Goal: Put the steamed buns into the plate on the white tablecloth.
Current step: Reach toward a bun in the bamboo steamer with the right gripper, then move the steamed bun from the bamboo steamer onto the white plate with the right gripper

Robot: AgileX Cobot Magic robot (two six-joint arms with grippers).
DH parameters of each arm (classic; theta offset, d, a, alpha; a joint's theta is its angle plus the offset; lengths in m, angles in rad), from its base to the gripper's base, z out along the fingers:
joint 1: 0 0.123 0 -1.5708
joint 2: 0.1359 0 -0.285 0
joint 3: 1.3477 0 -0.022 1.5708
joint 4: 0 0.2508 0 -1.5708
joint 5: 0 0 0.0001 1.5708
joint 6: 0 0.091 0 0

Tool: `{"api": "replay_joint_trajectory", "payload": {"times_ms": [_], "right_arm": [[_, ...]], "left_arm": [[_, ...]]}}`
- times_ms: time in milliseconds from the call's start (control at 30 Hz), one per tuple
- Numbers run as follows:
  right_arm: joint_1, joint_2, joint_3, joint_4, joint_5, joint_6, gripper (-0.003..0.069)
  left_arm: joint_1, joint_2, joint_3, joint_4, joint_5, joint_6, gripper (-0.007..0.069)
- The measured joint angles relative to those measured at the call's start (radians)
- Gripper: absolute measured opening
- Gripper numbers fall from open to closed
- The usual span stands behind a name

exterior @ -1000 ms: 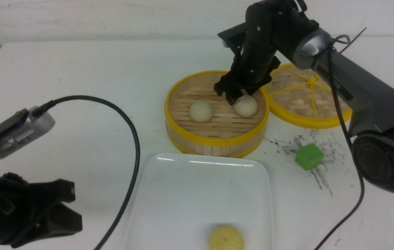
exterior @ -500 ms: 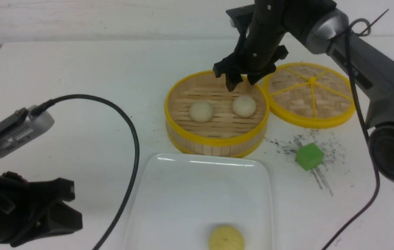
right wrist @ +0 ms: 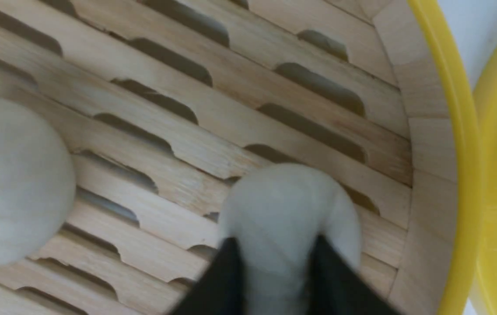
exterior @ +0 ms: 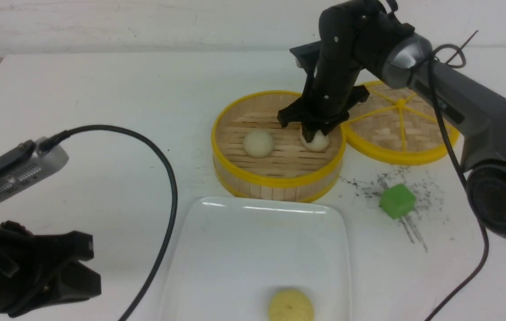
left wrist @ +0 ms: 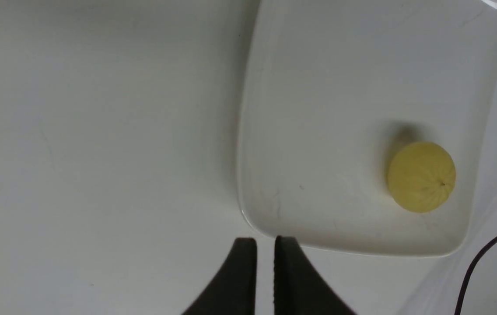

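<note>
Right claw (right wrist: 274,251) is down inside the bamboo steamer (exterior: 275,180), its jaws pinched onto the right-hand bun (right wrist: 288,205) (the sides dent inward). The second bun (exterior: 258,143) lies loose beside it. Left claw (left wrist: 265,245) is all but together, gripping nothing, beside the plate (exterior: 217,249) on the white tablecloth (exterior: 101,89).

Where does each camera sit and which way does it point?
Front view: between the arms, facing forward over plate and steamer; left arm and right arm show.
Left wrist view: on that arm, looking down past the left gripper at the plate and yellow bun.
Right wrist view: on that arm, looking down into the steamer; right gripper pinches a steamed bun.
Shared by front and left wrist: the yellow bun.
</note>
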Motion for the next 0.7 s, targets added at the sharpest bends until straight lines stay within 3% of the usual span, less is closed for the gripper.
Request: {"api": "replay_joint_trajectory", "payload": {"times_ms": [67, 433, 700], "right_arm": [[0.000, -0.011, 0.000, 0.010, -0.001, -0.003, 0.0029], [0.009, -0.326, 0.122, 0.190, 0.001, -0.006, 0.0024], [0.148, -0.649, 0.664, 0.208, 0.001, -0.006, 0.0026]], "left_arm": [[0.000, 0.000, 0.000, 0.001, 0.000, 0.000, 0.0096], [0.000, 0.000, 0.000, 0.006, 0.013, 0.000, 0.0109], [0.000, 0.000, 0.000, 0.021, 0.016, 0.000, 0.0126]]}}
